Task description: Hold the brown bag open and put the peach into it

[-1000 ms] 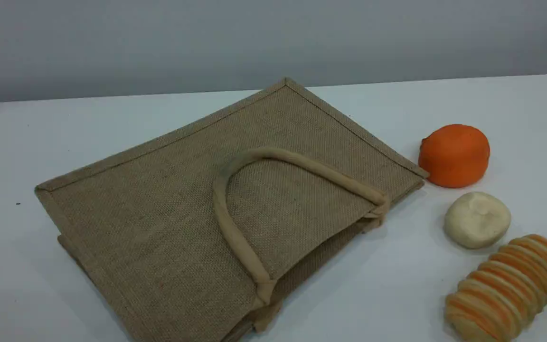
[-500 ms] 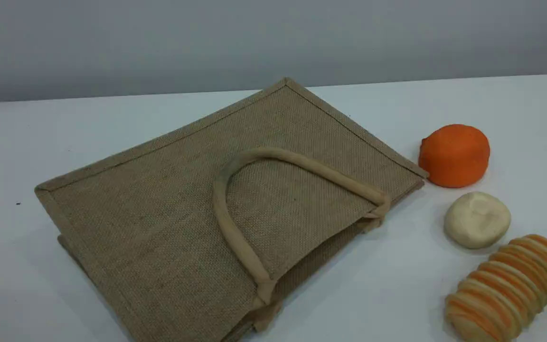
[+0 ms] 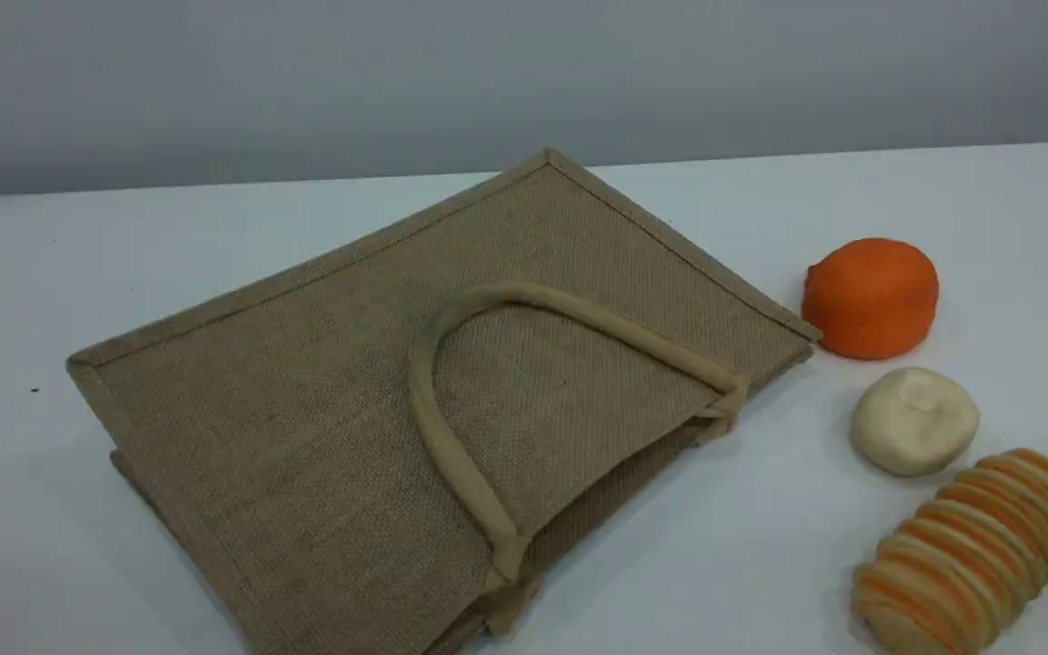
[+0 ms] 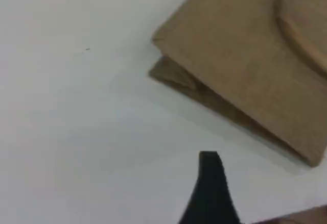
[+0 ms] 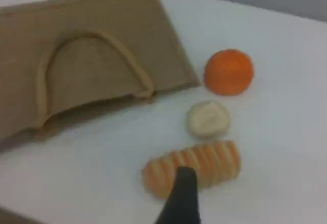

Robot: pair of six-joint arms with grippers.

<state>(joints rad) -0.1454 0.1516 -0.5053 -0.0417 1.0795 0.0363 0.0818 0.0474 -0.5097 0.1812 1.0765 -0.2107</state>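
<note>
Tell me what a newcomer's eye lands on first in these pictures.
The big brown bag dominates, lying flat across the middle of the white table with a beige handle looped over its top face. To its right sits a bright orange ball, with a cream-white lump just in front of it and a striped orange bread roll nearest the camera. No pink peach shows in any view.

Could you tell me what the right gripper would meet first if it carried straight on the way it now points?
Probably the striped bread loaf: the right gripper's fingertip overlaps it in the right wrist view. Height above it is unclear.
</note>
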